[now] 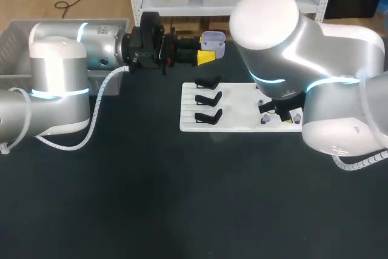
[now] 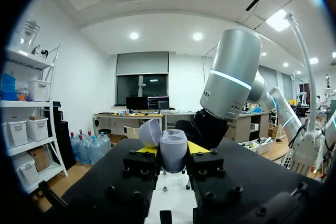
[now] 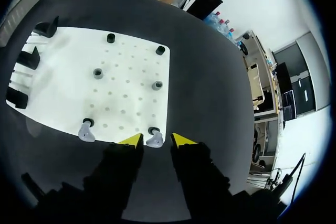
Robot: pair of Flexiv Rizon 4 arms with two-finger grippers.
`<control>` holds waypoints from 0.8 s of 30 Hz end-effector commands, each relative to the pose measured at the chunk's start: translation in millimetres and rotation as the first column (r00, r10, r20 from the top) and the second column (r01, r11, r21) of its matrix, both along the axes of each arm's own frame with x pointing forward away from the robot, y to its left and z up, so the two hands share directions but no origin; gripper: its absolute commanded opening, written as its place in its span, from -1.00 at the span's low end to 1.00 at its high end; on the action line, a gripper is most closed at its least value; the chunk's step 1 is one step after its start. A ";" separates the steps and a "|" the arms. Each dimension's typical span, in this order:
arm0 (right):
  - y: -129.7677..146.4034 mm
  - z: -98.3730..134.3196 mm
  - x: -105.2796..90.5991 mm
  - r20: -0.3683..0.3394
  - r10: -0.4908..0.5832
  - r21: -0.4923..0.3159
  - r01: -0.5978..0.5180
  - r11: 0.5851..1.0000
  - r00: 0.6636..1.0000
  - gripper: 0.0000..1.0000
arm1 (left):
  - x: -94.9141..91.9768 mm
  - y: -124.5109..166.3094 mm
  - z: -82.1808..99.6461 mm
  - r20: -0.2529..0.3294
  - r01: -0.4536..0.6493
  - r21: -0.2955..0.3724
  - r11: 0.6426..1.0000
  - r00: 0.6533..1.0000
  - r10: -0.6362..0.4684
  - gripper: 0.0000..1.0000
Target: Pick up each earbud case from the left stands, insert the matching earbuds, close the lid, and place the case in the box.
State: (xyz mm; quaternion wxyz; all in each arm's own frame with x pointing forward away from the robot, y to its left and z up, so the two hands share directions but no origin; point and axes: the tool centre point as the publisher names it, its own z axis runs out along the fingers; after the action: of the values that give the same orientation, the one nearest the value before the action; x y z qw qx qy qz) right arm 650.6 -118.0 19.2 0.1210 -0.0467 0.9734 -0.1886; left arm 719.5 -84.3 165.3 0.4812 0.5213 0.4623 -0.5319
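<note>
My left gripper (image 1: 208,57) is held above the table behind the white board and is shut on a lavender earbud case (image 1: 213,40). In the left wrist view the case (image 2: 173,151) stands between the yellow tips with its lid (image 2: 149,132) swung open. My right gripper (image 3: 156,140) hangs over the near right corner of the white board (image 3: 126,98). Its fingers are open, with a lavender earbud (image 3: 155,140) on its peg between them and a small gap on each side. A second earbud (image 3: 86,131) sits on a peg beside the gripper. The right arm hides that corner in the head view.
Three black stands (image 1: 208,99) line the left side of the white board (image 1: 239,98), and none of them holds a case. Several small pegs (image 3: 97,72) dot the board. A grey box (image 1: 15,50) stands at the far left behind my left arm.
</note>
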 end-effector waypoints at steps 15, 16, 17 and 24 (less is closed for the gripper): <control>-1.3 -6.6 -3.8 -0.008 0.009 0.000 -0.009 1.000 1.000 -0.46 | -1.1 0.3 -0.3 0.001 -0.003 -0.001 1.000 1.000 0.003 -1.00; -1.4 -6.4 -3.5 -0.008 0.010 0.000 -0.010 1.000 1.000 -0.49 | -1.1 0.3 -0.3 0.001 -0.003 -0.001 1.000 1.000 0.003 -1.00; -1.5 -6.2 -3.3 -0.007 0.010 -0.001 -0.010 1.000 1.000 -0.51 | -1.1 0.3 -0.3 0.001 -0.003 -0.001 1.000 1.000 0.003 -1.00; -2.2 -6.1 -3.2 -0.009 0.012 -0.006 -0.012 1.000 1.000 -0.58 | -1.1 0.3 -0.3 0.001 -0.003 -0.001 1.000 1.000 0.003 -1.00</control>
State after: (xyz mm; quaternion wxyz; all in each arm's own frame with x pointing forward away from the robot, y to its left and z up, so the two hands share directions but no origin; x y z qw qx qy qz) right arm 647.8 -119.8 13.7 0.1166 -0.0538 0.9733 -0.1901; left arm 719.5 -84.3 165.3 0.4812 0.5213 0.4623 -0.5319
